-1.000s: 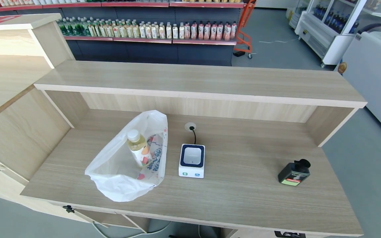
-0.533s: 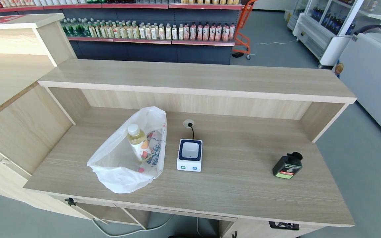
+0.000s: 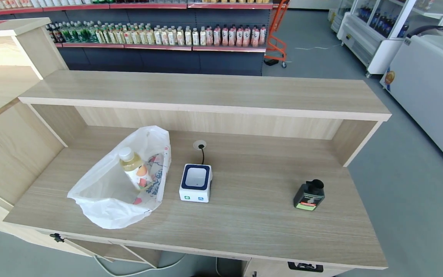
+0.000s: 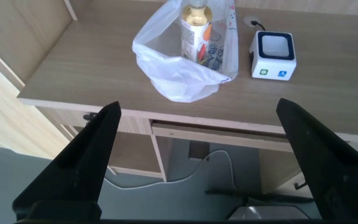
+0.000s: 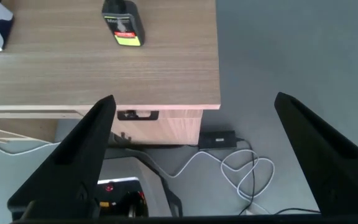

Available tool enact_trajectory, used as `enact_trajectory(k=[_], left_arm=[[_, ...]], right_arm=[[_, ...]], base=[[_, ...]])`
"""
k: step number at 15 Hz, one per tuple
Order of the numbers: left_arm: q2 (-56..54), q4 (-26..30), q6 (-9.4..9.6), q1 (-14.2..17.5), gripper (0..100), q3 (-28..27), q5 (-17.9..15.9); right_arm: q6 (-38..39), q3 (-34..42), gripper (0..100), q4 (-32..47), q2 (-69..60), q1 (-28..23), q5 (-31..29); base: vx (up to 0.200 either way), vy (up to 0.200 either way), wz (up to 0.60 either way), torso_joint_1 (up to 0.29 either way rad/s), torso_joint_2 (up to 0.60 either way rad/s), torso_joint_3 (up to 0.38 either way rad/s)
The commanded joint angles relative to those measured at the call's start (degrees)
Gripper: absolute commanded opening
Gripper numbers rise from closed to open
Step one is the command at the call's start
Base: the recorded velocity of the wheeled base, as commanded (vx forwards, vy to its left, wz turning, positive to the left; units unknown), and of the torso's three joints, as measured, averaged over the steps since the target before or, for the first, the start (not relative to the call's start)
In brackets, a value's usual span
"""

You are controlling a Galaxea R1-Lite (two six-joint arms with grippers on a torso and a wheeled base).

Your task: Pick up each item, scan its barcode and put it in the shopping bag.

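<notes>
The scanner (image 3: 195,182) sits mid-counter (image 3: 244,219), and everything keys off it. Just to its left, the white shopping bag (image 3: 102,196) gapes open with a yellow drink bottle (image 3: 133,168) standing upright inside. Well off to the scanner's right, a dark bottle (image 3: 309,194) with a black cap stands alone. The left gripper (image 4: 197,109) hangs short of the counter's front edge on the bag's side of the scanner, jaws spread wide, holding nothing. The right gripper (image 5: 194,99) hangs off the front edge on the dark bottle's side, equally wide, equally empty.

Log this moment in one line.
shopping bag: drink bottle inside | black bottle: on counter | left claw: open | right claw: open
</notes>
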Motion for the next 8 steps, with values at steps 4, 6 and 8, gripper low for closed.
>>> enact_trajectory(k=[4,6,8], left_arm=[[0.0,0.0,-0.04,0.0,100,0.0,0.0],[0.0,0.0,-0.04,0.0,100,0.0,0.0],[0.0,0.0,-0.04,0.0,100,0.0,-0.1]], right_arm=[[-13.1,-31.9,100,-0.1,61.7,-6.1,-0.3],[-16.9,-33.6,100,-0.5,69.3,-6.0,0.1],[-18.4,-33.1,100,-8.4,75.8,-2.8,0.2]], base=[[0.0,0.0,0.0,0.0,0.0,0.0],[0.0,0.0,0.0,0.0,0.0,0.0],[0.0,0.0,0.0,0.0,0.0,0.0]])
